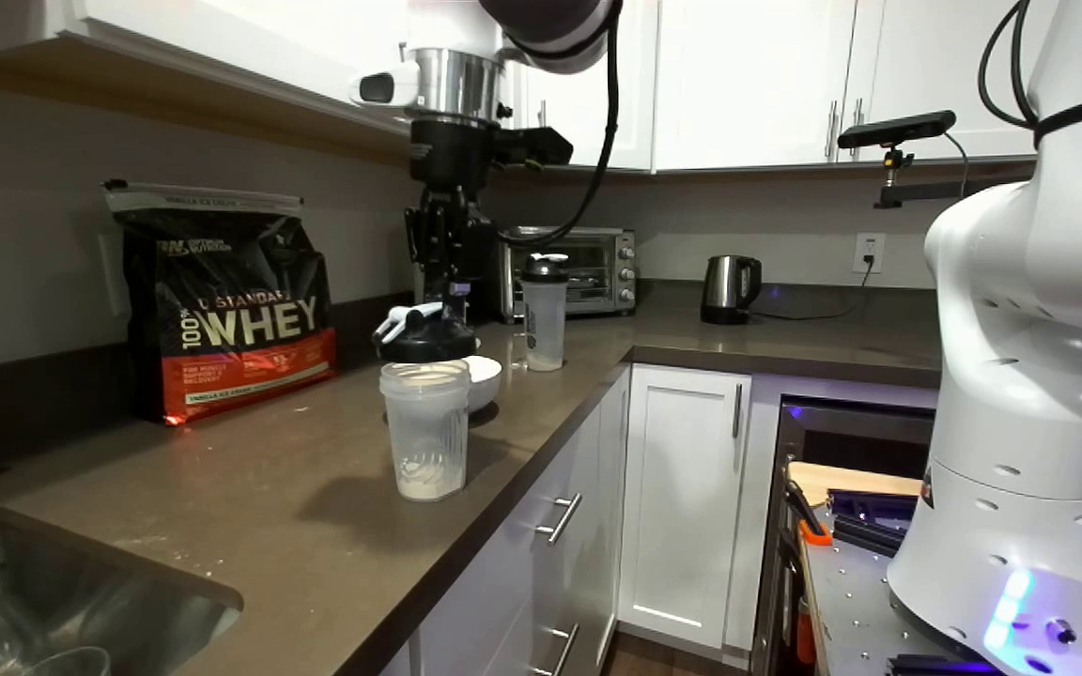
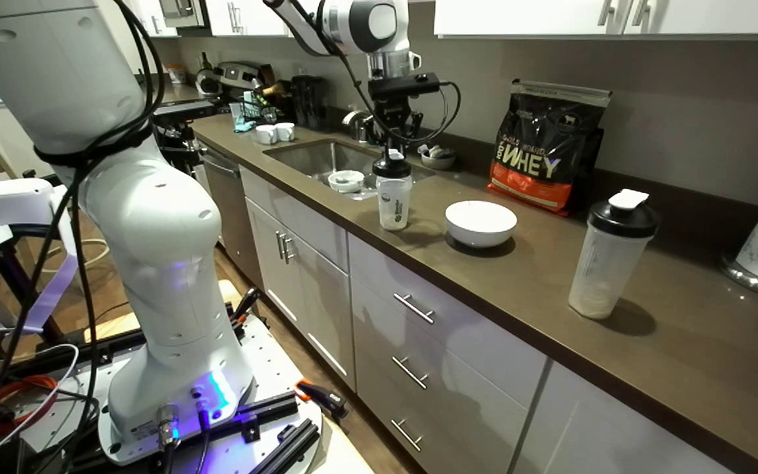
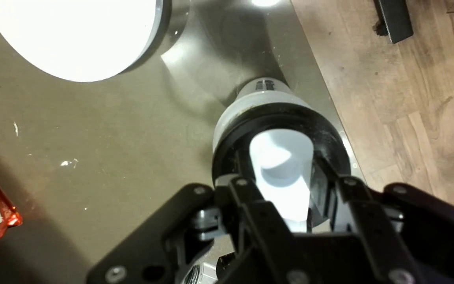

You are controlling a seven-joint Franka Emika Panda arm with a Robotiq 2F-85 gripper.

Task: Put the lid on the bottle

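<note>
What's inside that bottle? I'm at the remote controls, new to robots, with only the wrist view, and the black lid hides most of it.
Observer: Something whitish at the bottom of the bottle, seen through its translucent side in an exterior view; I can't tell what it is.
Operator: Oh! Is there another one like it, out of my sight?
Observer: Yes. In both exterior views a second shaker stands on the counter, on the far side of the white bowl from your bottle, with a black cap on.
</note>
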